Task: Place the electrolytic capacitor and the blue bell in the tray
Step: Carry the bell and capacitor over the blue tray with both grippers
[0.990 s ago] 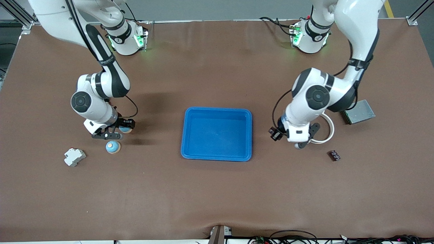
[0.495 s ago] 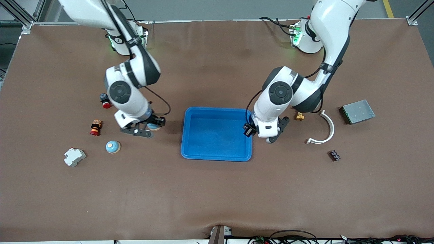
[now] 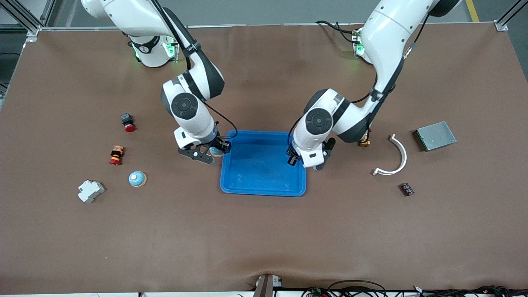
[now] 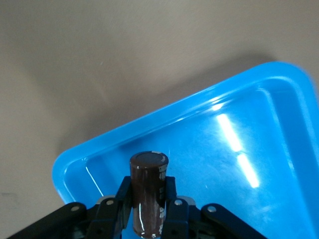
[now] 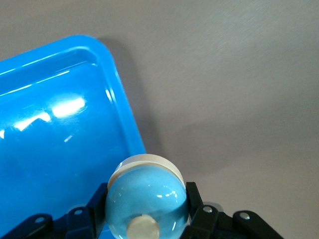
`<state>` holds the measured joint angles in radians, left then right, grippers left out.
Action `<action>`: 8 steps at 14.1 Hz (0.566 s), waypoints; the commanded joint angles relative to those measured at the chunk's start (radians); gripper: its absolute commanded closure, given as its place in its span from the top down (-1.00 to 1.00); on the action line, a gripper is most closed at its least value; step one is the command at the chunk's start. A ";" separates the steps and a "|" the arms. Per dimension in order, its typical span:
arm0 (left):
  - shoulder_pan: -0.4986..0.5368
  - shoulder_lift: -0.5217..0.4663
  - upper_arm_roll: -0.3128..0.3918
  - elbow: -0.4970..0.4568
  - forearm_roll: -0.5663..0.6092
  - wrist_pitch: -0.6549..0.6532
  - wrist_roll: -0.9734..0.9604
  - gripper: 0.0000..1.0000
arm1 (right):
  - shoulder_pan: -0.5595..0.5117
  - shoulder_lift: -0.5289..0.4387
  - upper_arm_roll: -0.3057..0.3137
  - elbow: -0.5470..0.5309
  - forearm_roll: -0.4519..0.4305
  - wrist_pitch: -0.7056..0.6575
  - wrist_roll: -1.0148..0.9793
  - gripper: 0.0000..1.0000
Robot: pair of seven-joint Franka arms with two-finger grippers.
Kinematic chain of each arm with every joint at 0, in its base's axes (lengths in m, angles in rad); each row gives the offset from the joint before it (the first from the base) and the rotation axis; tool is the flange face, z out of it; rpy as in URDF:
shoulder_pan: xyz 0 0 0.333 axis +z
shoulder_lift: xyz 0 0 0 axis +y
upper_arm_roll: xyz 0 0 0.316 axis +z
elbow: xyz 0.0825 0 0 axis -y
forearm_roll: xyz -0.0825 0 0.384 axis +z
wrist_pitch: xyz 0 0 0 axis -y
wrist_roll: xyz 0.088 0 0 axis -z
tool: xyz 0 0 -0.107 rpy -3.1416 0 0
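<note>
A bright-blue tray lay mid-tabletop. The right tool, carrying a blue bell, hung over one rim; the left tool hung over the other.

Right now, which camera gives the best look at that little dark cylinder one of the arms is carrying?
The left wrist view: the electrolytic capacitor is at its bottom centre, clamped in the left gripper over the tray. The front view hides it under the arm; the right wrist view misses it.
</note>
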<state>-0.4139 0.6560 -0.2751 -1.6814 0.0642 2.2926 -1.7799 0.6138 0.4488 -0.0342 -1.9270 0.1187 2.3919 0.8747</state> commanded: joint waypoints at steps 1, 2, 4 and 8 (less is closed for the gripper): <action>-0.020 0.042 0.011 0.040 0.028 -0.005 -0.055 -1.00 | 0.055 0.083 -0.012 0.080 0.019 0.013 0.085 -1.00; -0.019 0.043 0.011 0.040 0.040 -0.005 -0.055 -1.00 | 0.066 0.109 -0.012 0.106 0.019 0.013 0.107 -1.00; -0.017 0.054 0.011 0.042 0.049 -0.004 -0.055 -0.67 | 0.087 0.154 -0.013 0.152 0.016 0.013 0.150 -1.00; -0.019 0.053 0.011 0.046 0.051 0.019 -0.056 1.00 | 0.116 0.197 -0.012 0.184 0.019 0.018 0.193 -1.00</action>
<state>-0.4240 0.7062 -0.2693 -1.6565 0.0944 2.3084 -1.8127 0.7061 0.6136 -0.0348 -1.7825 0.1194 2.4163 1.0422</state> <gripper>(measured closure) 0.458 0.344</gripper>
